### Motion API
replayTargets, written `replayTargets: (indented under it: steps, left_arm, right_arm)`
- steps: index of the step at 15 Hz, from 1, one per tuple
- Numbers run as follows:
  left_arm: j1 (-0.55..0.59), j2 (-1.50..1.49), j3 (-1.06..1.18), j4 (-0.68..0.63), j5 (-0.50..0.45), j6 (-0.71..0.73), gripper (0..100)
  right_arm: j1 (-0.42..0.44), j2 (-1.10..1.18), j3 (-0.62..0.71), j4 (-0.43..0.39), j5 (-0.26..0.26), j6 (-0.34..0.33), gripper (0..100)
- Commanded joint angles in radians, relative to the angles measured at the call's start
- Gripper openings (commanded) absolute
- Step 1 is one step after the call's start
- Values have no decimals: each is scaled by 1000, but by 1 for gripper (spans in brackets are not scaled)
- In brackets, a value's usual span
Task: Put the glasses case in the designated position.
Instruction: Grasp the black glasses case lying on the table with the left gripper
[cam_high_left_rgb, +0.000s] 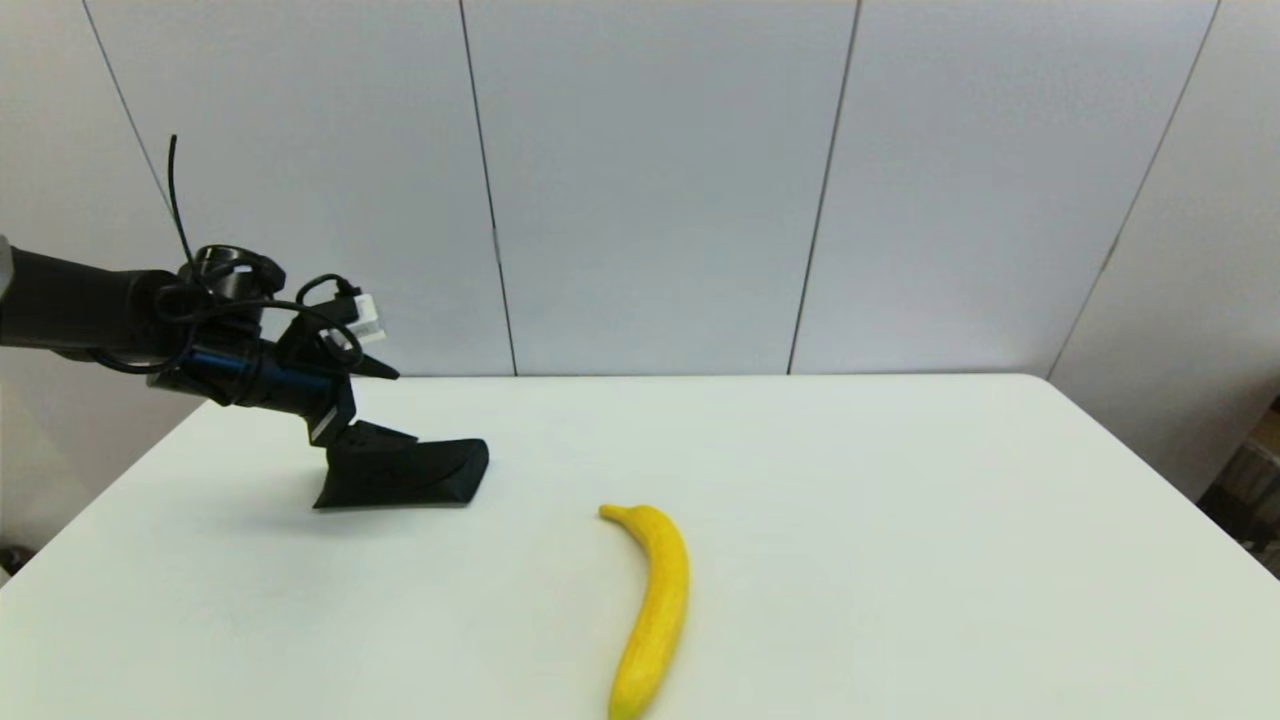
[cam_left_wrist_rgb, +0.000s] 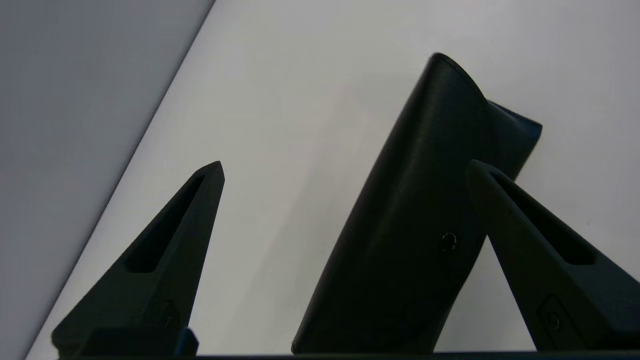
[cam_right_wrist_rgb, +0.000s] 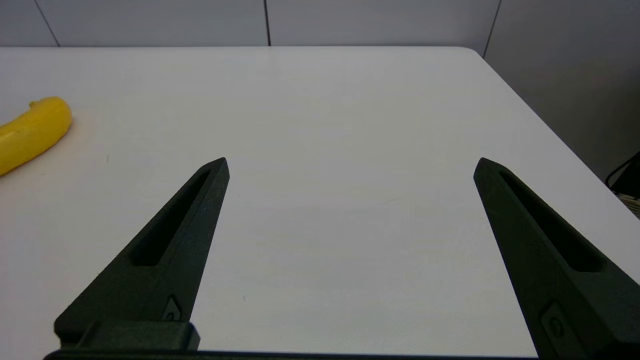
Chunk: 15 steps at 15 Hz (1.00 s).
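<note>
The glasses case (cam_high_left_rgb: 440, 475) is a matte black oblong pouch lying on the white table at the left. In the left wrist view the glasses case (cam_left_wrist_rgb: 410, 225) shows its small snap and lies beyond the fingers, partly behind one fingertip (cam_left_wrist_rgb: 480, 172). My left gripper (cam_high_left_rgb: 365, 455) is above the case's left end, open (cam_left_wrist_rgb: 345, 165), with its jaws wide apart but not yet around the pouch. My right gripper (cam_right_wrist_rgb: 351, 162) is open over bare tabletop and does not show in the head view. The designated position has no mark of its own that I can see.
A yellow banana (cam_high_left_rgb: 655, 605) lies near the table's front middle, also at the edge of the right wrist view as the banana (cam_right_wrist_rgb: 30, 132). The white table (cam_high_left_rgb: 900, 500) ends at grey wall panels behind and drops off at the right.
</note>
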<state>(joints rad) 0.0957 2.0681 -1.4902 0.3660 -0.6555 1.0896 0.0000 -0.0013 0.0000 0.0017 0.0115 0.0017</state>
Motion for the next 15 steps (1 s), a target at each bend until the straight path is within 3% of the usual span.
replayTargets:
  steps: [1,9,15]
  left_arm:
    - [-1,0,-5,68,-3,96,100]
    - [-5,60,-8,232,-92,309,100]
    - [-7,132,-74,269,-90,309,100]
  right_arm:
    - [0,1,0,0,1,0,100]
    - [0,1,0,0,1,0,100]
    - [0,1,0,0,1,0,100]
